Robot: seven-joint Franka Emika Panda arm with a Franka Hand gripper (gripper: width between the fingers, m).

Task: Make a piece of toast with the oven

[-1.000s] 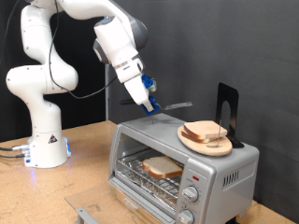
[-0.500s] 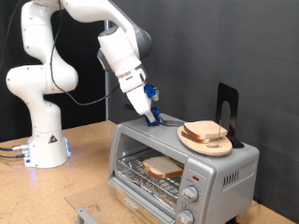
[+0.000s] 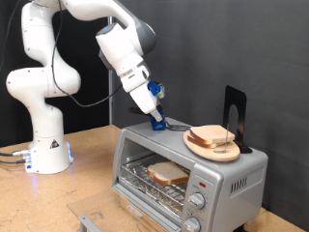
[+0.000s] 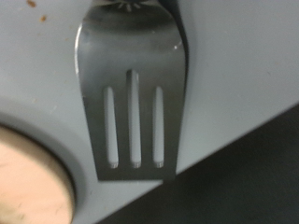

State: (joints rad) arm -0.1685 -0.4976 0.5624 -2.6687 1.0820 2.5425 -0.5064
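The tool (image 3: 154, 120) has let go of a slotted metal spatula (image 4: 134, 98), its blade on the oven (image 3: 188, 172) roof. One piece of toast (image 3: 167, 174) lies inside on the wire rack, apparently ready for toasting; two like slices wait on the round wooden board (image 3: 198, 147).

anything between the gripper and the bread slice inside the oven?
Exterior view: the gripper sits over the top of the oven. The piece of toast lies on the rack below, so the oven's roof separates them. The wrist view shows a slotted spatula.
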